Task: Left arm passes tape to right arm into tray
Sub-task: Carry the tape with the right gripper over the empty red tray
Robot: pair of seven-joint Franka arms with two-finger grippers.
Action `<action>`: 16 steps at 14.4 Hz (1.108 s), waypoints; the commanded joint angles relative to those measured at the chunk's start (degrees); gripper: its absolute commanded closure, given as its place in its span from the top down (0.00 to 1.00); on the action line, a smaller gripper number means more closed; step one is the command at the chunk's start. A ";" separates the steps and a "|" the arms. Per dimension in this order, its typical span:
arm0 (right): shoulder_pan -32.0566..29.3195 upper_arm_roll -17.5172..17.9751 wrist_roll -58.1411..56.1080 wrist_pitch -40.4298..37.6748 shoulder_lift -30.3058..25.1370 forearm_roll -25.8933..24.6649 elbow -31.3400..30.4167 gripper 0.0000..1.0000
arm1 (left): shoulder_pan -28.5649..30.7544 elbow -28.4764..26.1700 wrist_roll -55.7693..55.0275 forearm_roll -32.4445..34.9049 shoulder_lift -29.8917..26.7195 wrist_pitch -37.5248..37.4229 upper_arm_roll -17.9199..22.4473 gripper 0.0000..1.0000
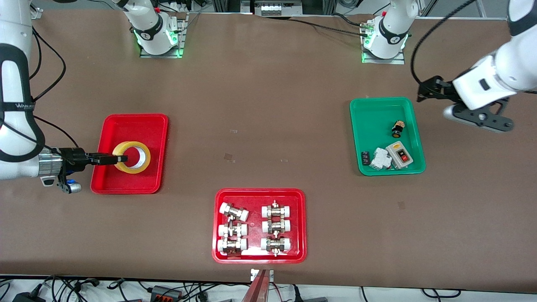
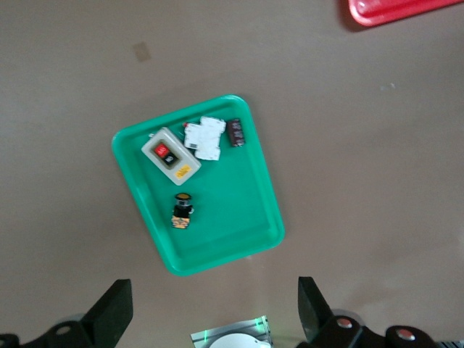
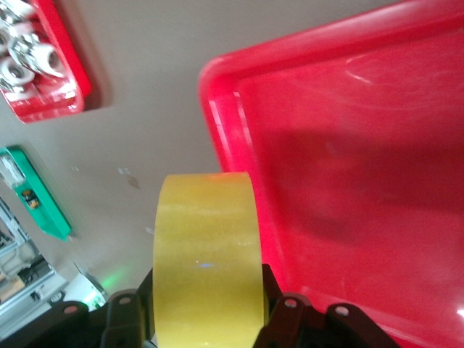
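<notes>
Right gripper (image 1: pixel 121 159) is clamped on the tape (image 1: pixel 131 157), fingers pinching the wall of the roll. In the front view the roll shows its open core; in the right wrist view its yellow band faces the wrist camera, standing between the gripper's fingers. It is raised, not yet touching the floor of the tray (image 1: pixel 138 126).

Key relation: the tape hangs over the red tray's floor, near the middle. Judged so, the coming move is straight down and a release, no sideways travel needed.

Room: the tray holds nothing else; bare red floor all around the roll, rim well apart from it on every side seen. Flat, smooth plastic; a roll let go on edge could roll, so it wants to be set low before the fingers part.

Left gripper (image 2: pixel 214 308) is spread wide and carries nothing; it is moving, raised near the green tray (image 1: pixel 377 109) at the left arm's end of the table. Right arm is the only one near the tape.
</notes>
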 commanded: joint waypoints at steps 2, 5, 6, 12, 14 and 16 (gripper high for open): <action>-4.56 1.30 -8.60 -2.01 2.80 0.86 -0.60 0.33 | -6.54 0.74 1.28 1.11 -1.26 2.91 11.48 1.00; -5.36 1.30 -11.50 -2.79 4.91 1.21 -0.69 0.33 | -7.51 -3.53 0.92 1.90 -4.67 5.97 14.57 1.00; -5.88 1.30 -11.60 -4.10 5.01 1.47 -0.69 0.33 | -8.30 -7.74 0.31 1.81 -7.13 9.91 15.89 1.00; -6.59 1.39 -11.95 -5.26 5.97 1.65 -0.77 0.40 | -9.89 -15.16 -1.35 1.81 -11.19 14.87 19.94 1.00; -6.59 1.38 -11.95 -4.91 6.32 1.65 -0.77 0.74 | -9.27 -14.03 -1.36 1.81 -10.58 14.43 19.94 1.00; -6.59 1.47 -12.04 -4.91 7.03 1.74 -0.69 1.00 | -9.27 -13.85 -1.45 1.72 -10.49 14.43 19.86 1.00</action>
